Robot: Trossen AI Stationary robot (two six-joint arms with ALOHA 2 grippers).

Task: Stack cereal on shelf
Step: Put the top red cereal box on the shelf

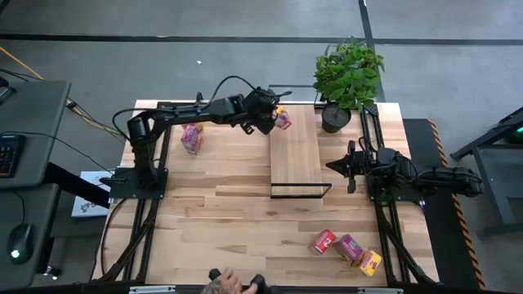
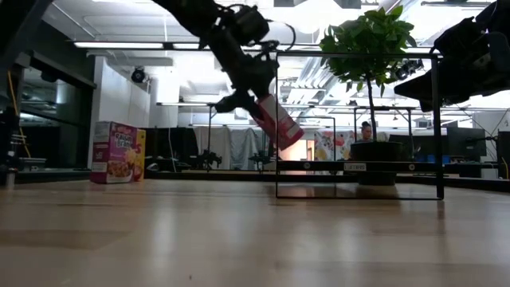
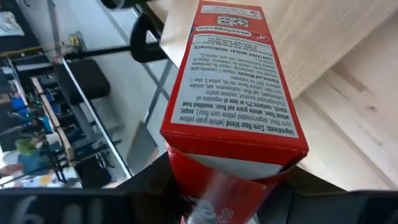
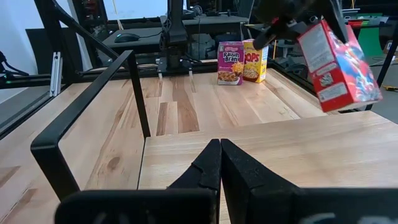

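Note:
My left gripper [image 1: 270, 117] reaches from the table's left over the far end of the shelf [image 1: 294, 155] and is shut on a red cereal box [image 2: 279, 123]. The same box shows in the right wrist view [image 4: 339, 62], clear above the plank [image 4: 280, 155]. A pink-purple box [image 4: 230, 62] and a yellow box [image 4: 255, 60] stand upright on the table left of the shelf. Three more boxes, one red [image 1: 324, 242], one pink-purple [image 1: 350, 247] and one yellow [image 1: 370, 262], lie near the front right edge. My right gripper [image 4: 221, 158] waits shut at the shelf's right side. My left gripper holds the red box by one short end [image 3: 217, 177], pinched between its two fingers, which are mostly hidden under the box in the wrist view. The fingers come from the table's left, slanting down. The box hangs tilted, its free end [image 2: 291, 137] lowest, lifted clear of the shelf.
A potted plant [image 1: 347, 77] stands at the far right corner beside the shelf. The shelf's black metal frame [image 4: 93, 118] rises above the table at its near end. A person [image 1: 225, 284] shows at the table's near edge.

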